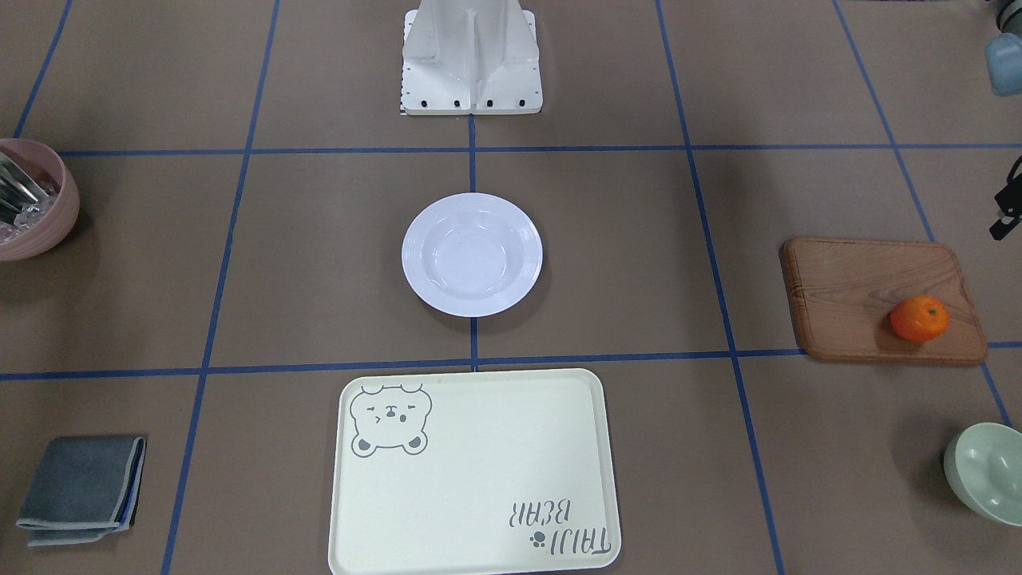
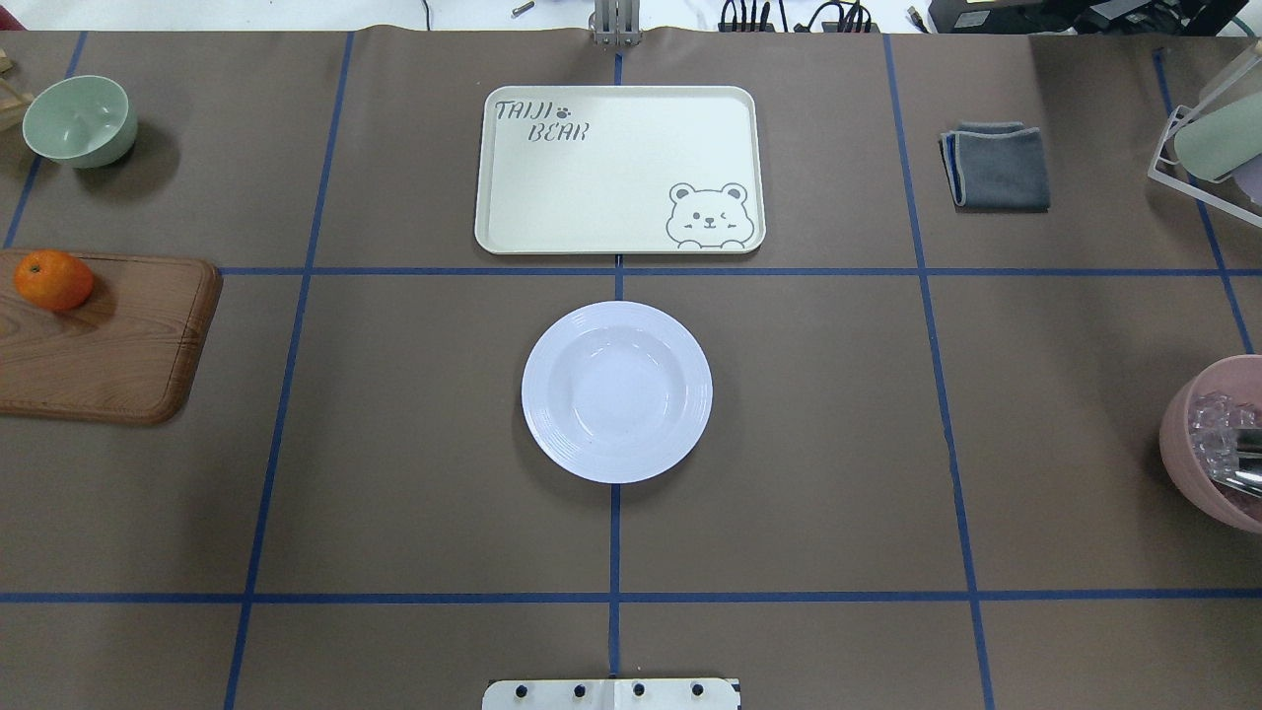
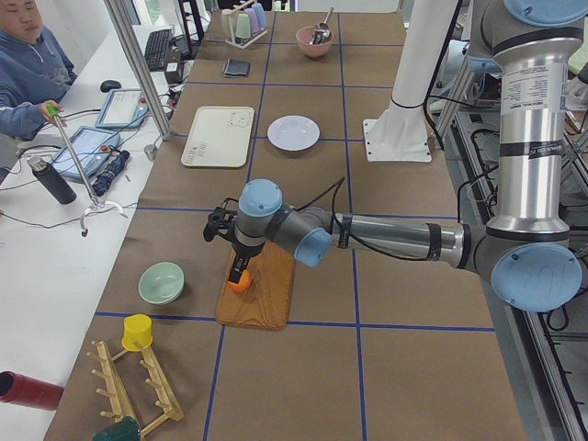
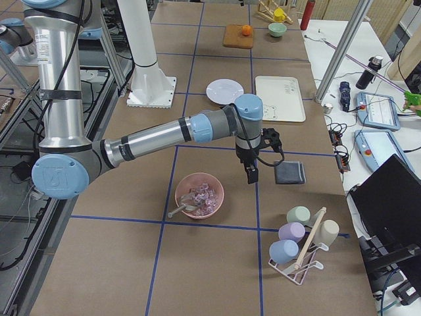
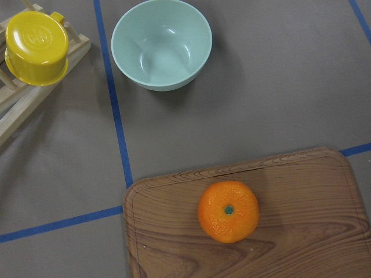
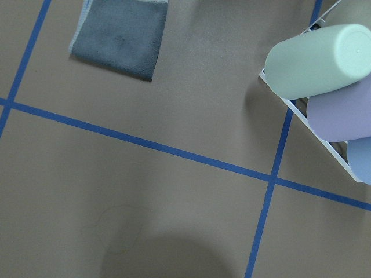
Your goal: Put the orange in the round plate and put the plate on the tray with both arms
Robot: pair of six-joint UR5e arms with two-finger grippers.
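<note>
The orange [image 1: 920,318] lies on a brown wooden board [image 1: 862,295] at the table's left end, seen from straight above in the left wrist view [image 5: 228,211]. My left gripper [image 3: 239,269] hangs just over it; it is open. The white round plate [image 2: 616,391] stands empty at the table's middle. Beyond it lies the cream tray [image 2: 621,168], also empty. My right gripper [image 4: 252,174] hovers between a pink bowl and a grey cloth, open too. No fingers show in either wrist view.
A pale green bowl [image 1: 986,471] and a yellow cup [image 5: 36,39] on a wooden rack sit near the board. The pink bowl [image 2: 1218,444], the grey cloth [image 2: 996,166] and a cup rack [image 4: 299,243] occupy the right end. A person [image 3: 28,64] sits beyond the far side.
</note>
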